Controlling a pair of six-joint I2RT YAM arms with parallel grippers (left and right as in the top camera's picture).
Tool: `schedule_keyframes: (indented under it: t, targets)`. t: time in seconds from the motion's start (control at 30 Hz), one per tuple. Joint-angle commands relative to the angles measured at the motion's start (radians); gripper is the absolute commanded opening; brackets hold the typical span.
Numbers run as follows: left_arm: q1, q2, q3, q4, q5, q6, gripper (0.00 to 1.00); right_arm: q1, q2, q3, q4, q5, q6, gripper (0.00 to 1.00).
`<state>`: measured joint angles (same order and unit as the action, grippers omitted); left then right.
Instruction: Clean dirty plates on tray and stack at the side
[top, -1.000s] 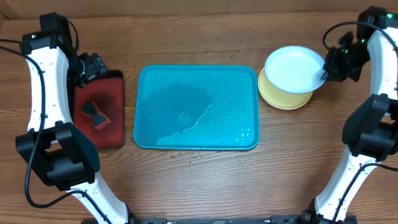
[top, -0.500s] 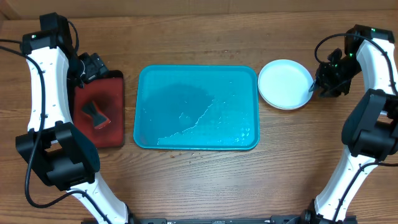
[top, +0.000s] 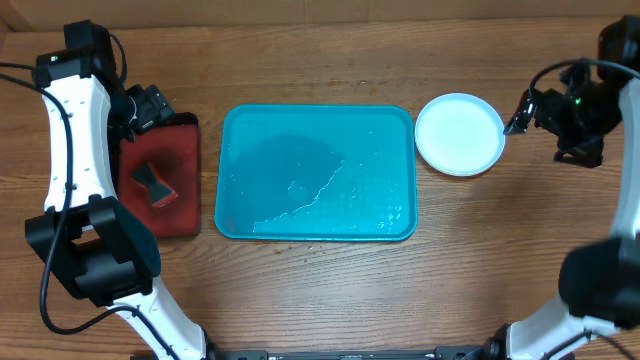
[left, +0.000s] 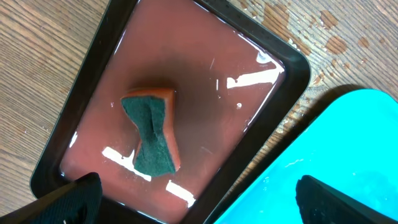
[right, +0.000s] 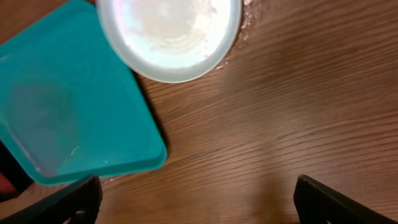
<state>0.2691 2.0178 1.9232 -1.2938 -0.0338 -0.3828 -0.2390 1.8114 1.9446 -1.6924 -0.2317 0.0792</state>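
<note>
The plates (top: 459, 134) lie stacked on the wood just right of the teal tray (top: 315, 172). Only the top pale one shows, also in the right wrist view (right: 169, 34). The tray (right: 62, 112) carries a wet film and streaks. My right gripper (top: 521, 112) hangs open just right of the stack and apart from it, with bare wood between its fingers (right: 81, 199). My left gripper (top: 150, 105) is open above the red tray, straddling that tray's edge and the teal tray's corner (left: 348, 162), with nothing held.
A smaller red tray with a black rim (top: 180, 215) sits left of the teal tray. An orange sponge with a green scrub face (left: 151, 132) lies in its wet middle. Cardboard walls run along the table's back edge.
The right gripper lowered the pale plate onto the yellow one, opened and drew back to the right. The yellow plate is now hidden. The left arm has not moved.
</note>
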Motion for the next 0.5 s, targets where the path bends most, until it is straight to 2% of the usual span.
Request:
schedule_keyframes:
  t: [0.0,0.2,0.47]
  targets:
    - [0.005,-0.011,0.008,0.0,0.008,0.009,1.0,0.058,-0.145,-0.053,-0.002,-0.009,-0.002,1.0]
    - [0.005,-0.011,0.008,0.0,0.008,0.009,1.0,0.222,-0.406,-0.22,-0.002,-0.014,0.003,1.0]
    - [0.005,-0.011,0.008,0.0,0.008,0.009,1.0,0.382,-0.605,-0.386,-0.002,-0.148,0.003,1.0]
